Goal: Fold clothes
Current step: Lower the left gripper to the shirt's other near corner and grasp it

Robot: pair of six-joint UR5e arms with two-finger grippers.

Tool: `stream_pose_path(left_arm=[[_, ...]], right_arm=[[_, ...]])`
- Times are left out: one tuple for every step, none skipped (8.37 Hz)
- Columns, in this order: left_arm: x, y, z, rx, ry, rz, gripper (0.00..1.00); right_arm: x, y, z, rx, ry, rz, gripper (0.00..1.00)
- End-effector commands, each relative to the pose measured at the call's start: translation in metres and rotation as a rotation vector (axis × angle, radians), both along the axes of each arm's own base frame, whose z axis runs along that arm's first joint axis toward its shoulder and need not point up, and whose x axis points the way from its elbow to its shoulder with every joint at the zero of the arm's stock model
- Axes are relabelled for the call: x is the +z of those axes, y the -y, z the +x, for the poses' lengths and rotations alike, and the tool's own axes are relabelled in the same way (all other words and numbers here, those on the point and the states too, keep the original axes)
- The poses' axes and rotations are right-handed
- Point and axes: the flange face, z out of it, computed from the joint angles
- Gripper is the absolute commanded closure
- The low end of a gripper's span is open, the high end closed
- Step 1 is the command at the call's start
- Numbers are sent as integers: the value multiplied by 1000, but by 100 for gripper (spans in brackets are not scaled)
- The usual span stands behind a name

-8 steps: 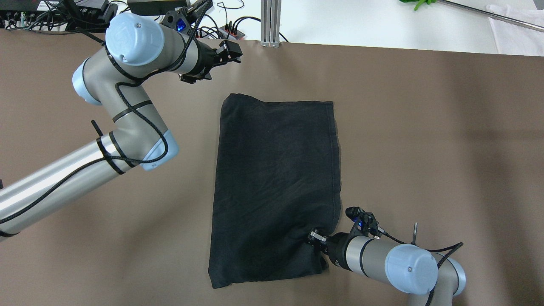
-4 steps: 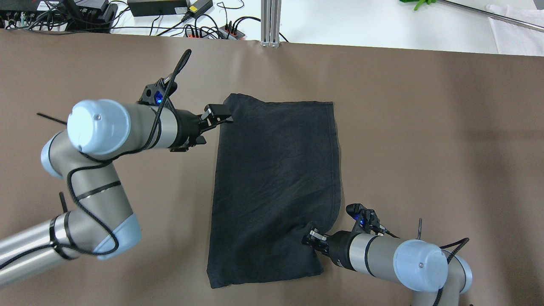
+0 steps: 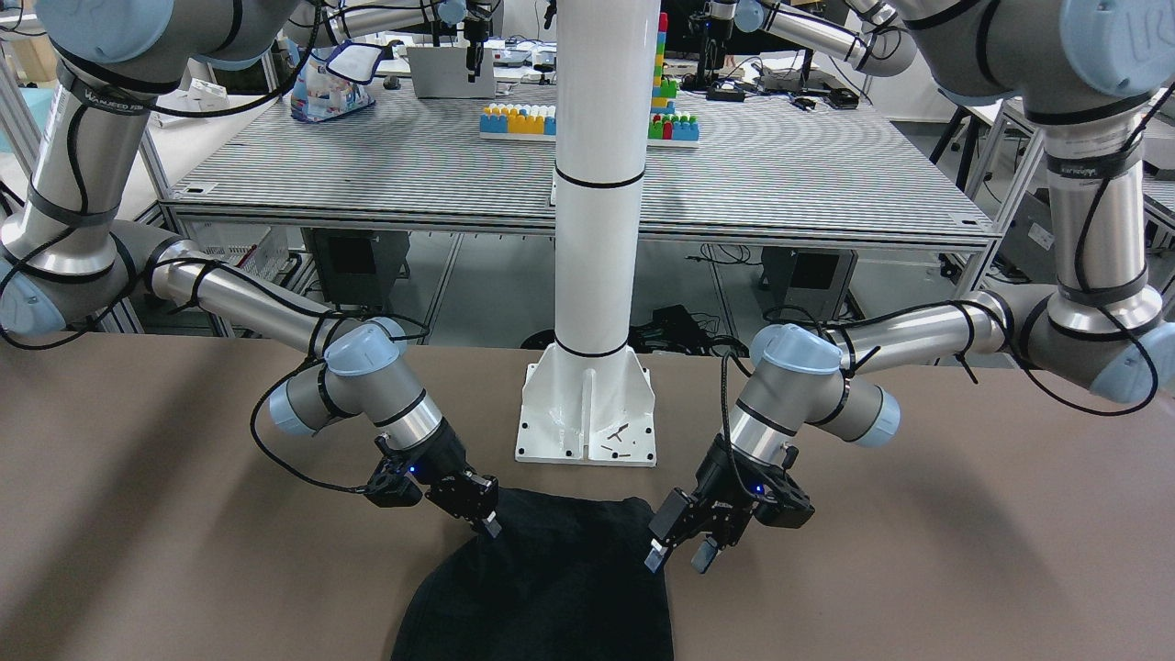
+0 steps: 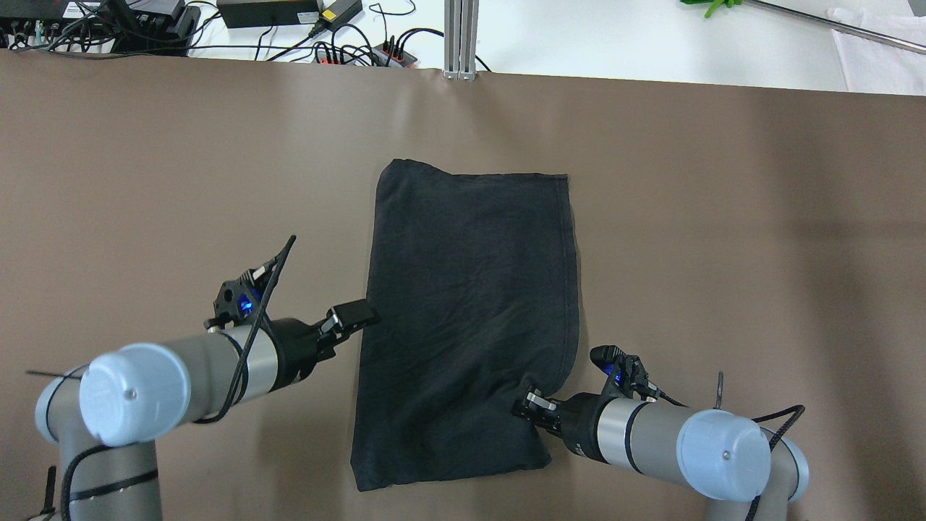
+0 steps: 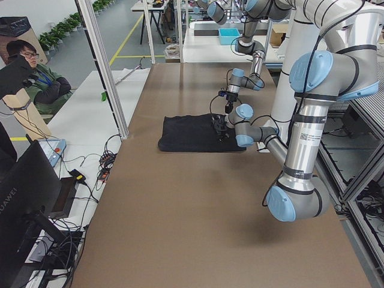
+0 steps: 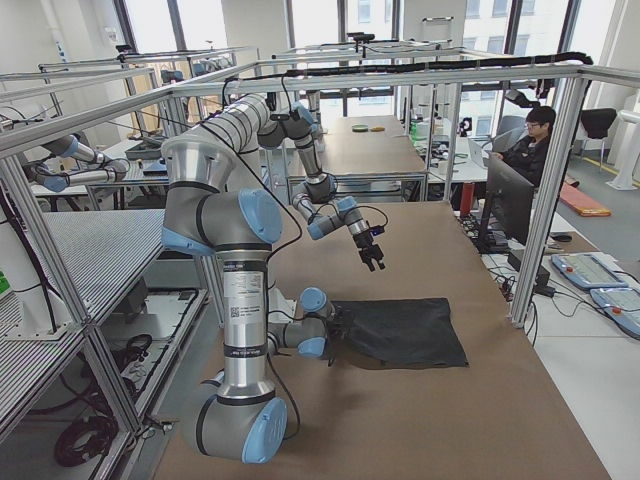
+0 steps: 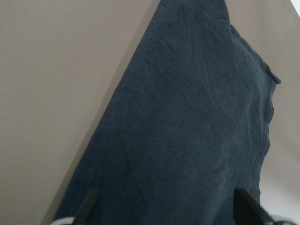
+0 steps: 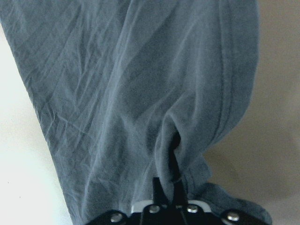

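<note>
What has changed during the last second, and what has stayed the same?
The left gripper, open, swept from the table's far edge back toward the robot, along the black garment's left edge. It took hold of nothing. The right gripper stays shut on the garment's near right edge; the held edge has risen a little.

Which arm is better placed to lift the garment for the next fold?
Right. The right tool pinches the black garment near its corner; the left tool is open at the edge, holding nothing.
</note>
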Motion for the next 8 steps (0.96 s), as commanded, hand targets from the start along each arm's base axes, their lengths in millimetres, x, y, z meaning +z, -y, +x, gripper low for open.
stream_pose_path(left_arm=[[27,-85,22,-7,-109,-23,0],[31,-108,36,-10,-103,-12,0],[40,-114,45,-1,-82,-14,0],[51,-114,52,1,-59,-17,0],[61,-114,60,0,-35,-19,0],[73,-114,68,2,-10,-22,0],[79,-114,76,4,6,-25,0],[78,-121,82,17,5,-24,0]], right_arm=[[-1,-1,0,-1,-3,24,100],[-2,-1,0,-1,-3,30,100],[-2,-1,0,-4,-9,43,100],[-2,-1,0,-4,-8,45,100],[-1,-1,-1,-6,-10,44,100],[-2,-1,-1,-6,-9,44,100],[-2,-1,0,-3,-9,45,100],[-2,-1,-1,-3,-9,45,100]])
